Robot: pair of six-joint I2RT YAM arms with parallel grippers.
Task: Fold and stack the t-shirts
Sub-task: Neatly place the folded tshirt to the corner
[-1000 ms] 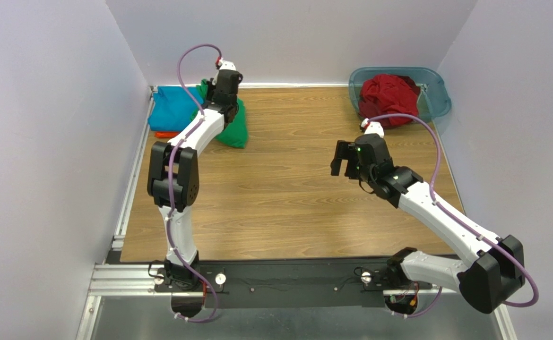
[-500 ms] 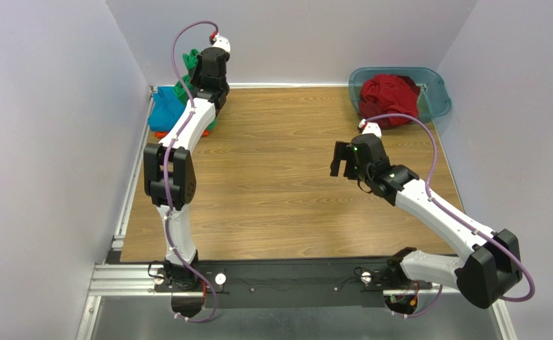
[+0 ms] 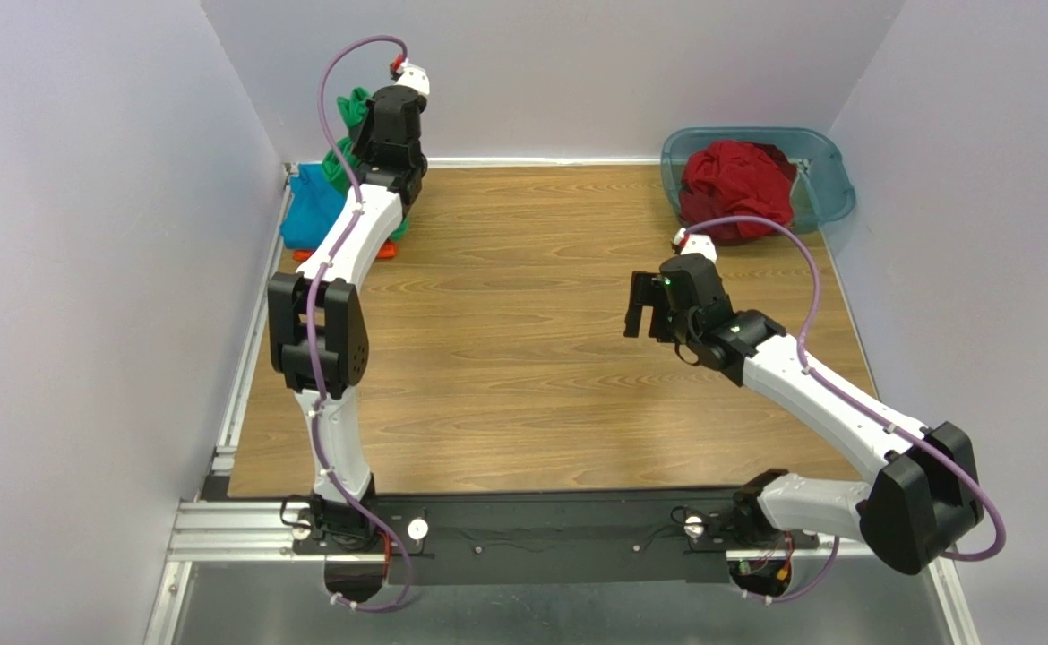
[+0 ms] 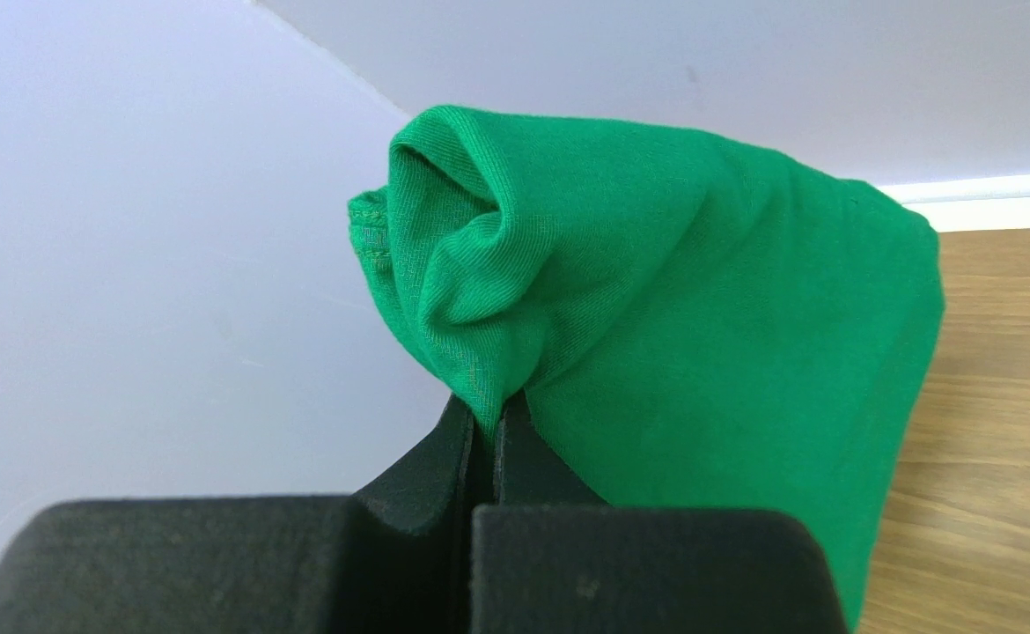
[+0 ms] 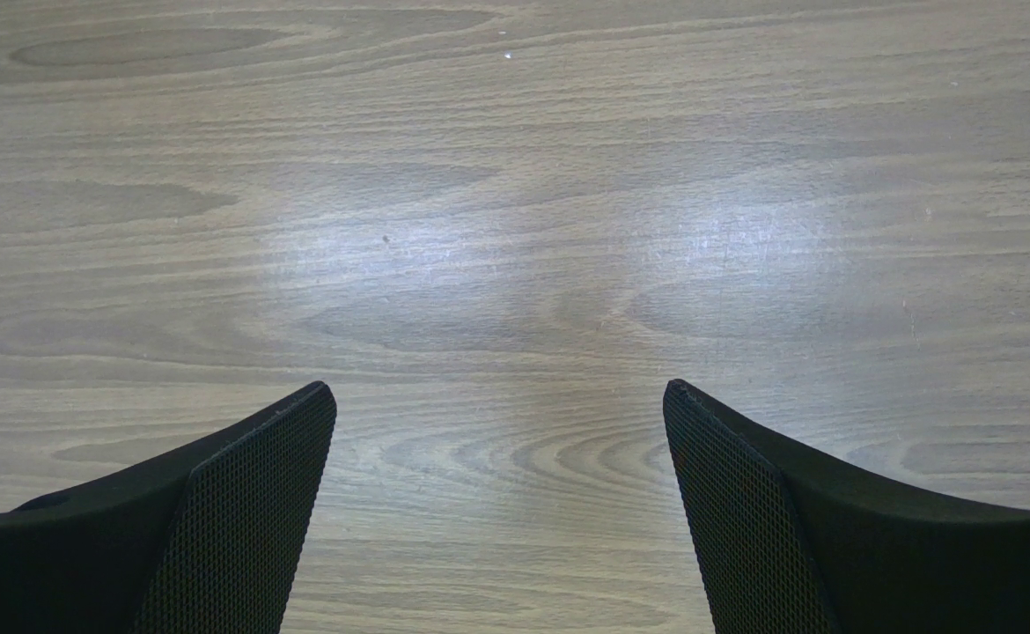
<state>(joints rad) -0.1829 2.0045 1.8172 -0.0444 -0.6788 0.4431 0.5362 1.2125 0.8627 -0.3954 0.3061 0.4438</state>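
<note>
Green t-shirt point(image 4: 666, 278) hangs bunched from my left gripper point(image 4: 497, 425), high in the upper left of the overhead view, close to the corner where the walls meet. It is soft knit cotton, which I judge to be light and limp. It will sag and drape rather than keep a shape, and it is not slippery, so a small pinch is enough to carry it. To fold it I would rather hold a hem or shoulder seam so the cloth falls flat. My left jaws are pressed together on a rolled fold of the fabric, with a stitched edge showing just up and left of it.

Beneath it, the teal-blue shirt point(image 3: 308, 208) and the orange shirt point(image 3: 387, 250) lie at the far left corner of the table point(image 3: 530, 336). The dark red shirt point(image 3: 735, 172) sits heaped in the tub point(image 3: 826, 188) at upper right.

My right gripper point(image 5: 497, 390) hovers over bare wood at centre right, fingers spread wide, holding and touching nothing.
</note>
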